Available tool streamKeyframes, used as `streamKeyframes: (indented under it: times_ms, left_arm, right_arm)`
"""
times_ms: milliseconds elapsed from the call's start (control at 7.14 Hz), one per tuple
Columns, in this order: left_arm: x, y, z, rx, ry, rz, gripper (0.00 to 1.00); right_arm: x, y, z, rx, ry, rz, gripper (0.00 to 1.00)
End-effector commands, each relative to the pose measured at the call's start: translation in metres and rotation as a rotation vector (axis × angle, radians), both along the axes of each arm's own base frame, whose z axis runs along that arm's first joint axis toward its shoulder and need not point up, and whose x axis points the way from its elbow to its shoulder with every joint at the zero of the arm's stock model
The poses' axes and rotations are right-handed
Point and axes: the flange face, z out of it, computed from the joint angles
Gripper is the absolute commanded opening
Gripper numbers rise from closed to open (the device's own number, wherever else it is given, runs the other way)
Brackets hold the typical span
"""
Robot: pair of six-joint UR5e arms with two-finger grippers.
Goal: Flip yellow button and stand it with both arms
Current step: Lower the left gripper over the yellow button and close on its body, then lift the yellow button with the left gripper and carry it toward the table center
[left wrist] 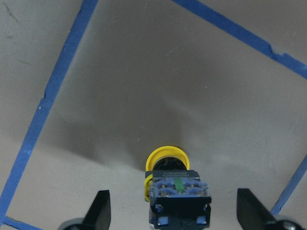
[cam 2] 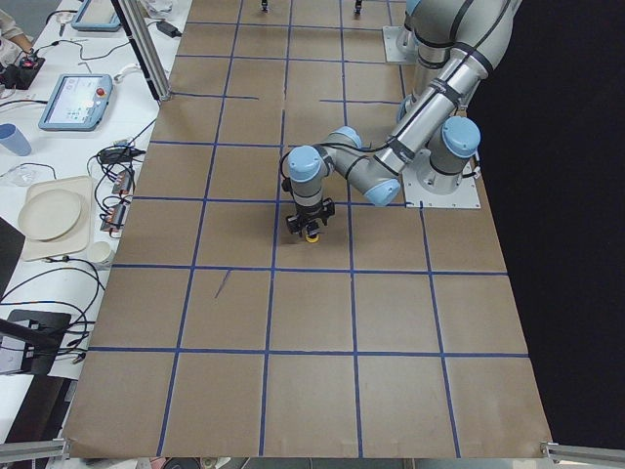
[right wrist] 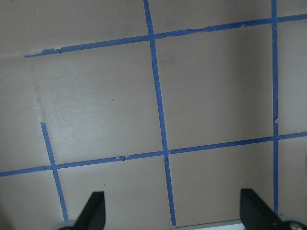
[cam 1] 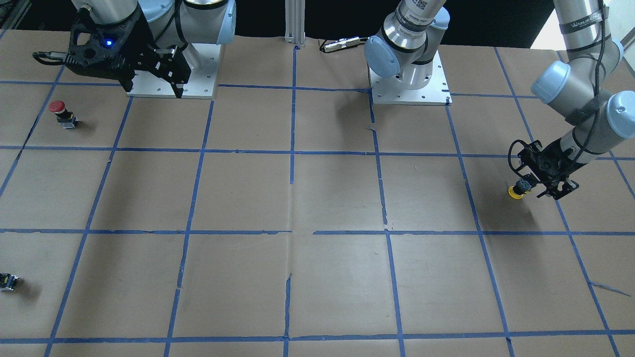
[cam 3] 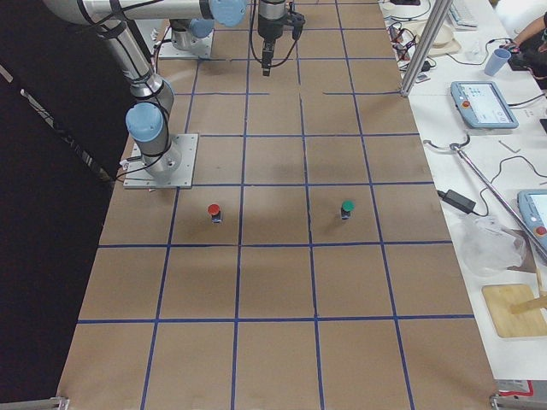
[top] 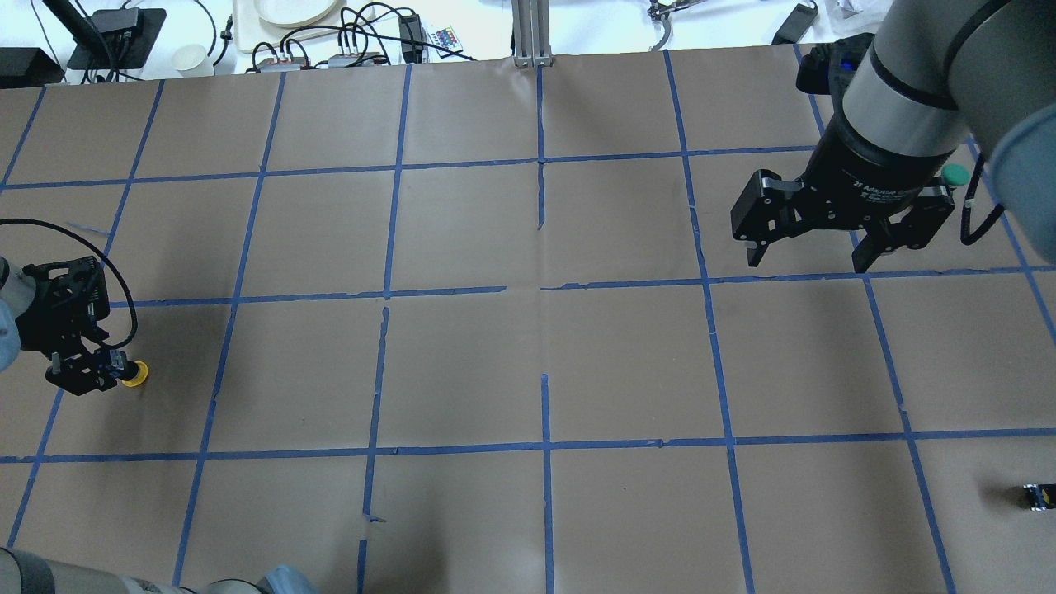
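Inside the spread left claw, yellow button cap-down, long axis near upright; right claw spread too

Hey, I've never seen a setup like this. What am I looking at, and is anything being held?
These are two robot arms, the left arm and right arm, bolted to a table covered in brown paper with a blue tape grid. Four pictures come from fixed cameras: front, overhead and each table end. Two come from wrist cameras. The left tool is open, straddling the yellow button, which stands cap-down, ungripped. The right tool hangs open and empty. A red button and a green button sit on the paper.
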Motion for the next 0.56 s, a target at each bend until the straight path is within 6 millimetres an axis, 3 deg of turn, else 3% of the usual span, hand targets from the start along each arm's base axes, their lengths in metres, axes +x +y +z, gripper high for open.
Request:
streamKeyframes:
  times_ms: [0, 140, 420]
  left_arm:
    - [0.0046, 0.0015, 0.0019, -0.006, -0.001, -0.005, 0.58]
    - [0.0038, 0.0021, 0.0034, -0.008, -0.001, 0.001, 0.41]
    - [0.0028, 0.0030, 0.0088, -0.014, -0.004, 0.001, 0.21]
  right_arm:
    - [0.0009, 0.0001, -0.0004, 0.000, -0.004, -0.003, 1.00]
    - [0.0001, -0.0004, 0.0004, -0.003, -0.003, -0.001, 1.00]
    - [0.0001, -0.0016, 0.0039, -0.021, -0.003, 0.002, 1.00]
